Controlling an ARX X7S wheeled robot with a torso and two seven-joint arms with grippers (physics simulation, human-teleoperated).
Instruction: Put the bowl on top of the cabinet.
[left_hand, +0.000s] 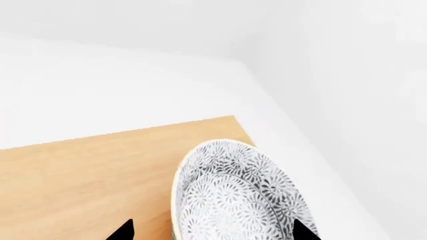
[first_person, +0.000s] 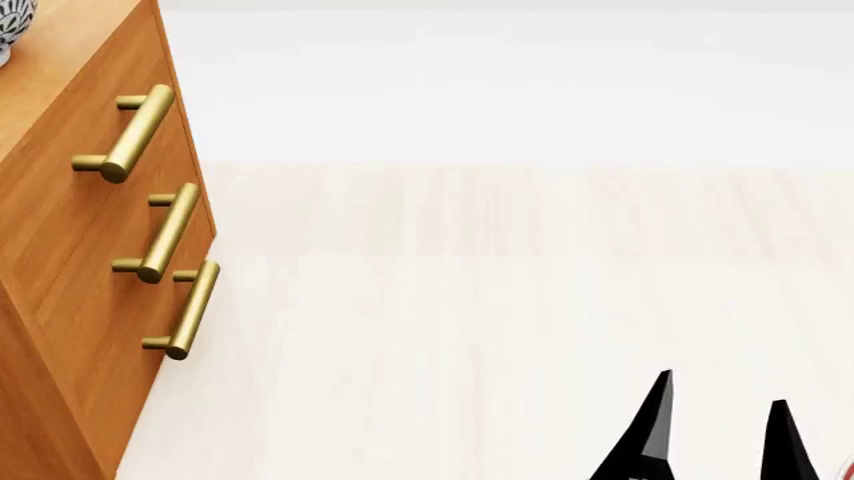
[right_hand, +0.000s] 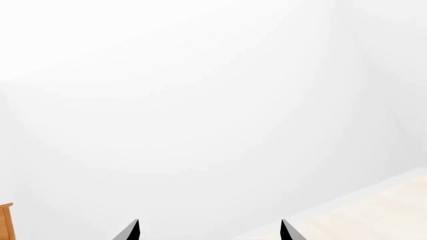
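Note:
The bowl (left_hand: 233, 195), white with a dense grey-black floral pattern, rests on the orange-brown cabinet (left_hand: 87, 180), close to a corner of its top. My left gripper (left_hand: 213, 231) is open right by it. One black fingertip shows over the wood and the other over the bowl's patterned side, with the bowl's near rim between them. In the head view the cabinet (first_person: 80, 230) fills the left edge, and a sliver of the bowl (first_person: 8, 28) shows on its top. My right gripper (first_person: 721, 425) hangs open and empty over the pale floor; in its own wrist view the right gripper (right_hand: 209, 231) faces a white wall.
Three brass bar handles (first_person: 134, 130) stick out from the cabinet's drawer fronts. Pale wood floor (first_person: 534, 300) runs to a white wall. A small red-edged sliver (first_person: 847, 468) shows at the lower right corner. An edge of the cabinet (right_hand: 5, 222) appears in the right wrist view.

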